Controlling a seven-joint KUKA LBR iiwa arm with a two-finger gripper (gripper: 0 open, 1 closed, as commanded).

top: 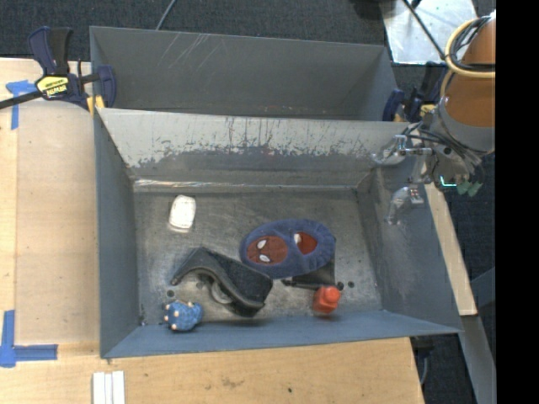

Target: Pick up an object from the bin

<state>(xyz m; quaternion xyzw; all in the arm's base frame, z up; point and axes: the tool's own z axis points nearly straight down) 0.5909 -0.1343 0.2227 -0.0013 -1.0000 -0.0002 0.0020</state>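
Gripper [402,175]: above right wall of the bin [253,150]; released or clenched, cannot tell.
Nearest thing: blue red-eyed mask [288,246], mid-floor.
Bearing: left and nearward from it; long axis left-right.

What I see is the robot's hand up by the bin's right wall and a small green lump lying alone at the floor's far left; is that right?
Not quite. The small rounded lump lying alone at the floor's far left is white, not green, as the camera view shows. The hand is indeed up by the right wall of the grey metal bin.
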